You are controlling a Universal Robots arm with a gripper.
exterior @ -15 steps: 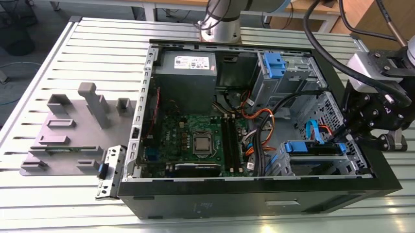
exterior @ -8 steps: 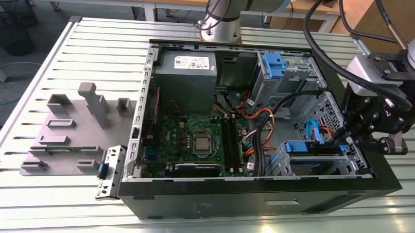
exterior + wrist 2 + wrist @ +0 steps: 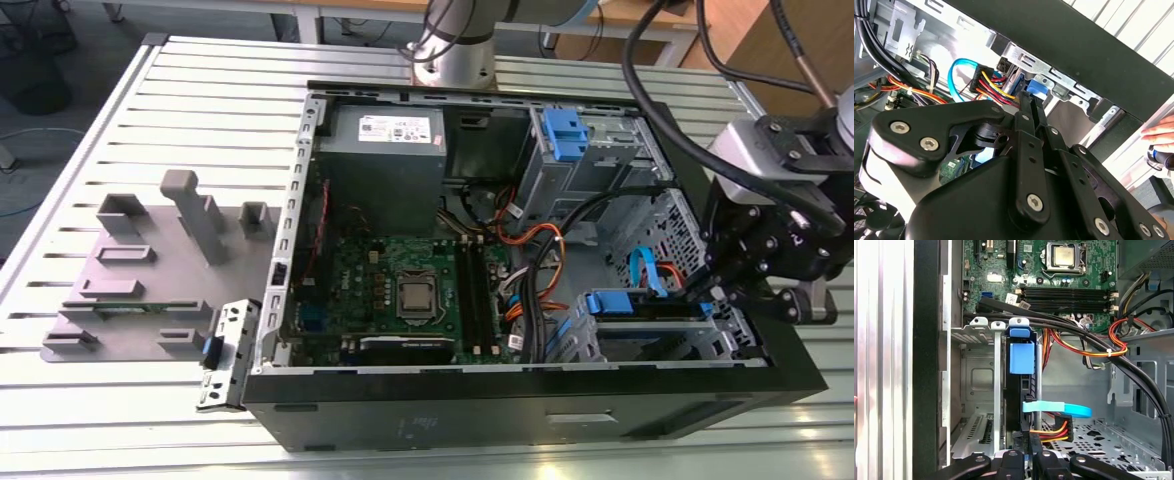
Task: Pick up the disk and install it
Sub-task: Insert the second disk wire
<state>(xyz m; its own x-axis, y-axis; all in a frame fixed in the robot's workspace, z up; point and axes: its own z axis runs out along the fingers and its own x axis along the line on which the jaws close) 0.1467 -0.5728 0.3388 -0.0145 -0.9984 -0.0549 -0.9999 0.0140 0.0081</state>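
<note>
Exterior view puts the gripper (image 3: 727, 285) at the open computer case (image 3: 534, 395), on the exterior view's right, poised over the lower drive bay (image 3: 641, 335) near the case's front panel. The disk (image 3: 1021, 390) stands on edge in that bay, its blue end tab (image 3: 1021, 359) towards the motherboard (image 3: 1054, 275) in the first wrist view, with a light-blue data cable (image 3: 1059, 408) and a red, yellow and black power lead (image 3: 1054, 432) plugged into the end nearest the gripper. The fingers (image 3: 1035, 460) appear drawn narrowly together at the disk's rear edge, but whether they pinch it or merely touch it I cannot tell. Judging by this, the pick-up is done and the install step is in hand, the disk looking seated or nearly so; finishing would call for a straight push along the bay rails without snagging the cables. Elsewhere the case holds a grey power supply (image 3: 387, 140), an upper drive cage (image 3: 574, 150) with its own blue tab, and bundled black cables (image 3: 1074, 330). A person's hand (image 3: 1160, 132) rests beside the case in the second wrist view.
</note>
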